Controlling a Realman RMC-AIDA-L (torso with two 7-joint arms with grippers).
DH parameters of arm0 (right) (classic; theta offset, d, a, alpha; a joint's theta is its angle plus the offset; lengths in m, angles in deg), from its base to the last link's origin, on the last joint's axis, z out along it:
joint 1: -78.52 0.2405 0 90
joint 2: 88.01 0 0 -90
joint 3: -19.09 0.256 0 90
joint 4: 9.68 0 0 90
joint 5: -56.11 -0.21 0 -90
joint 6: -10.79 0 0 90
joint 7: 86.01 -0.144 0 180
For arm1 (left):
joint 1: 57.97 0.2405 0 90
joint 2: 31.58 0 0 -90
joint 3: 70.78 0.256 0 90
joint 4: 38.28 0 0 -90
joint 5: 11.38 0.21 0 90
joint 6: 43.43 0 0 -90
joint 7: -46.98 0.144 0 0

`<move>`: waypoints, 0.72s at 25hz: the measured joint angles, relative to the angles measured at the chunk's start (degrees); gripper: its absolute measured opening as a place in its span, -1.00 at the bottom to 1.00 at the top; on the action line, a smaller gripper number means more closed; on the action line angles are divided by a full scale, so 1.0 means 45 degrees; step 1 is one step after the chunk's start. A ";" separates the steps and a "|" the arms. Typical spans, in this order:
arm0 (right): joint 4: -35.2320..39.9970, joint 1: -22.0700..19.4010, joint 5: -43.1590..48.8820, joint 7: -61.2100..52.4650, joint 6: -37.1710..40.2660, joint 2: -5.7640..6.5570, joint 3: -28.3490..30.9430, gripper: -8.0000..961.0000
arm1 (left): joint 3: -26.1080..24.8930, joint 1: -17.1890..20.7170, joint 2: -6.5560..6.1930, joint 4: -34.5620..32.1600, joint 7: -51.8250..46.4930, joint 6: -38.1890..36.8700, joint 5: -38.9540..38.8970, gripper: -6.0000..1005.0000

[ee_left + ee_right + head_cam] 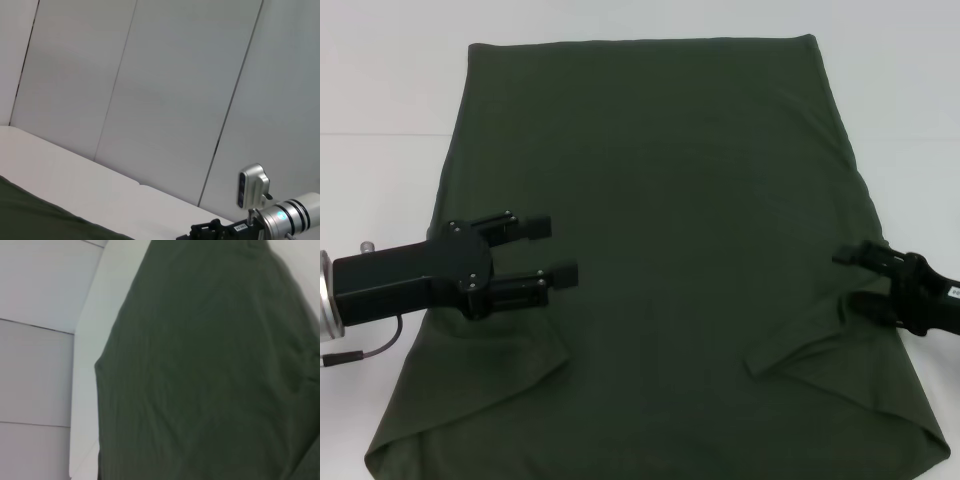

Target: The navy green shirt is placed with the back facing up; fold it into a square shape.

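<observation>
shirt (660,230): flat mid-bench, both sleeves folded inward | left gripper (552,250): jaws wide, over left side | right gripper (860,282): right edge, jaws wide

You're looking at a white table (390,90) carrying the shirt (660,210), which is lying flat, sleeves folded inward.

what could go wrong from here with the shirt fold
1. The left gripper hangs over the navy green shirt with open jaws; closing here could pinch more than one layer and drag the cloth askew.
2. The right gripper sits at the shirt's right edge, beside a folded-in sleeve flap; pulling there may undo that flap.
3. The two folded flaps near the front look uneven, so the final square may come out lopsided.
</observation>
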 joint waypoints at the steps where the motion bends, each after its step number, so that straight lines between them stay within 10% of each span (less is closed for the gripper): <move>1: -0.0002 -0.0097 -0.0001 -0.0019 0.0016 0.0001 0.0001 0.71 | 0.0002 0.0003 -0.0001 0.0000 0.0000 -0.0001 0.0000 0.68; 18: 0.0085 -0.0664 -0.0045 0.0025 0.0258 0.0012 0.0087 0.61 | 0.0000 -0.0047 0.0000 0.0000 0.0011 0.0017 -0.0001 0.68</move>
